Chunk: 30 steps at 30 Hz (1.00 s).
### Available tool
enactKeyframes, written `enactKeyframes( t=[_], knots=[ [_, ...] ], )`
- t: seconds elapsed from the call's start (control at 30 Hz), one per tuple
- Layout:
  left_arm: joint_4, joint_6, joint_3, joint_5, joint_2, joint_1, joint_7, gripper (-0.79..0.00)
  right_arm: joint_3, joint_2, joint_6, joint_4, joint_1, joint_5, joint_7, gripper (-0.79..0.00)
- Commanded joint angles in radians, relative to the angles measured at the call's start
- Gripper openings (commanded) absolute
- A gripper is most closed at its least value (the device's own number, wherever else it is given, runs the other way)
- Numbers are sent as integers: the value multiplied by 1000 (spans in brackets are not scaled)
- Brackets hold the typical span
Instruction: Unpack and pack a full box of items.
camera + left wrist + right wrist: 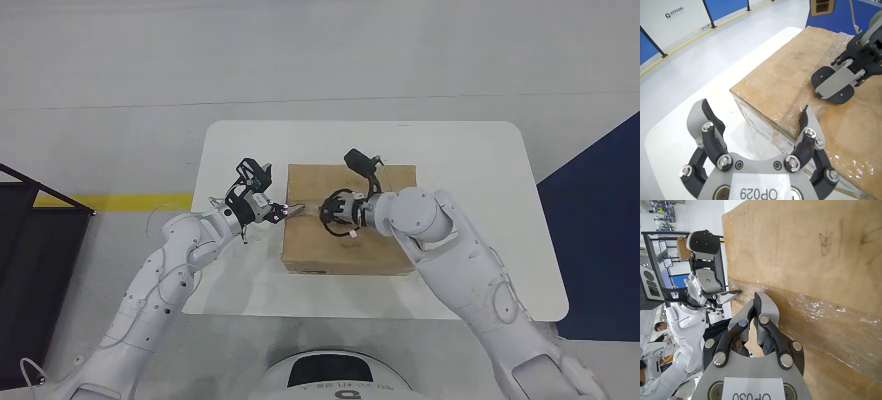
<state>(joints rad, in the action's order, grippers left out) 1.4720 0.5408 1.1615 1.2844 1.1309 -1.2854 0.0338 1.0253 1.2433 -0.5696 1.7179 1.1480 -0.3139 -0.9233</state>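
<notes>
Left pincer [755, 103] apart at the cardboard box [312, 245] edge, one finger touching the clear tape [838, 45]. Right pincer [755, 298] together, flat on the taped top. Box mid white desk [450, 150]; grey floor [300, 60].

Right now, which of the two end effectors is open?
The left end effector, at the box's taped edge: its fingers stand wide apart. The right end effector, over the box top, is shut.
</notes>
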Motion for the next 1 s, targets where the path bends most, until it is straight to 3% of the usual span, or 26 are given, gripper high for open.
enactKeyframes(
  t=[0.0,0.6,0.97],
  knots=[
    [0,0,0,0,0,0,0,0,18,-6,-7,14,17,-2,-4,-785],
    [0,0,0,0,0,0,0,0,291,-62,-3,101,227,57,23,-785],
    [0,0,0,0,0,0,0,0,443,-77,-4,163,351,146,123,-785]
  ],
)
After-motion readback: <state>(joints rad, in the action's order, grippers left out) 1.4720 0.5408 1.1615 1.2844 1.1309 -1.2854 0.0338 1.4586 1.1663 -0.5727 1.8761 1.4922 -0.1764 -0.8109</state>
